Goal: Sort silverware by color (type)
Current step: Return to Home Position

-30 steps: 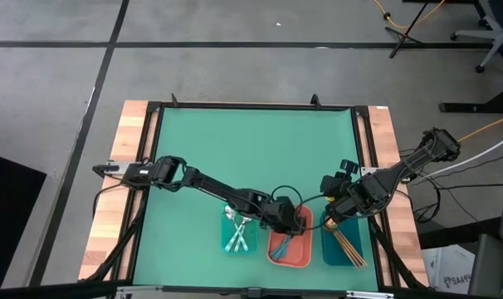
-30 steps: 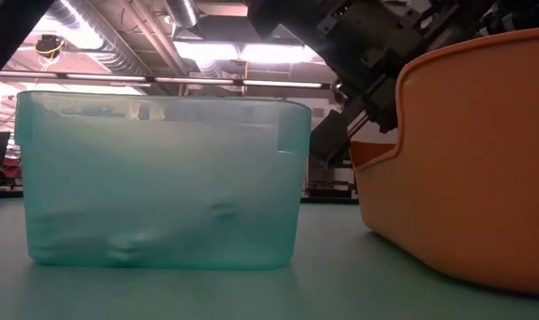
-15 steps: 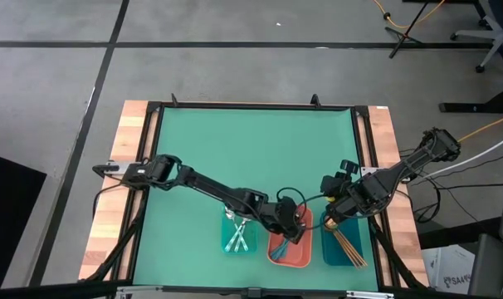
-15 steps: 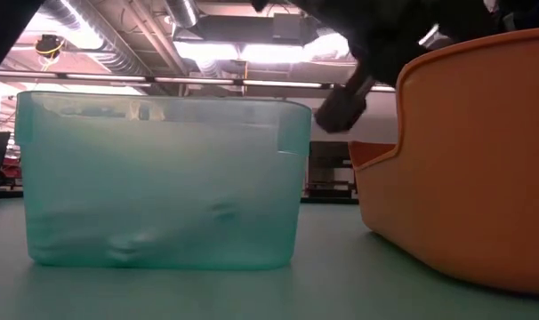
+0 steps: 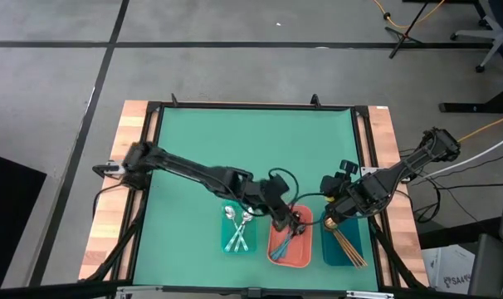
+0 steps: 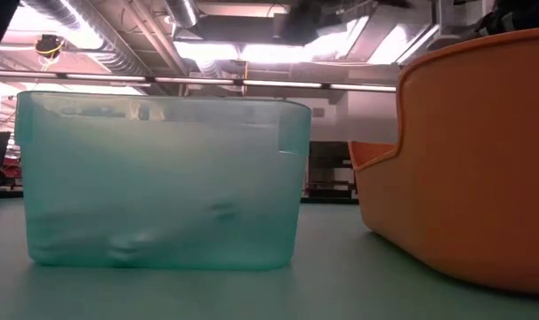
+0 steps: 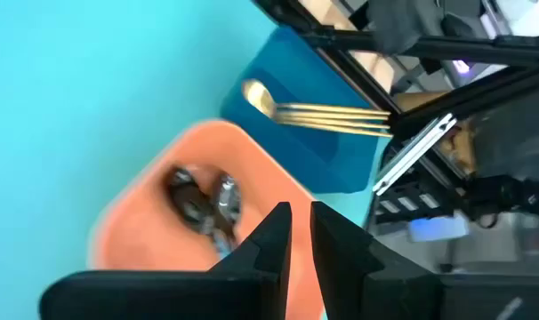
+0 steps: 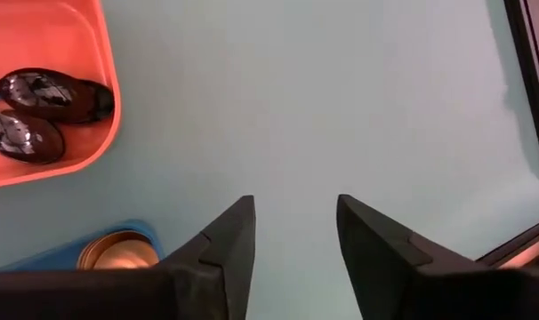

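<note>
Treat this as a retreat, not a pick. Find the left gripper point(image 5: 290, 224) stretched far out from its base, hanging over the coral tray point(image 6: 465, 160). Read its fingers in the wrist view as pinched to a thin slit, with nothing between them. Find the dark spoons point(image 7: 203, 200) lying in that tray right below the fingertips. Find the gold spoons point(image 7: 327, 116) in the blue tray point(image 5: 333, 249), just beyond the hand on the other arm's side. Find the silver spoons point(image 5: 237, 228) in the teal tray point(image 6: 163, 178), just beside the hand on the side toward its own base. See no spoon loose on the green mat point(image 5: 235, 141), so take the sorting itself as probably complete.

Lift straight up first, clear of the coral rim, before drawing the arm in. Avoid a low drag back, for fear of clipping the teal tray on the way between hand and base. Leave the fingers unchanged. Fold the elbow gradually, wary of the cable point(image 5: 276, 176) looped close behind the wrist. Mind the right gripper point(image 8: 293, 203), fingers partly open and empty, parked nearby at the end of the blue tray with the coral tray's corner just to its side. Give it room, or send one arm home at a time.
</note>
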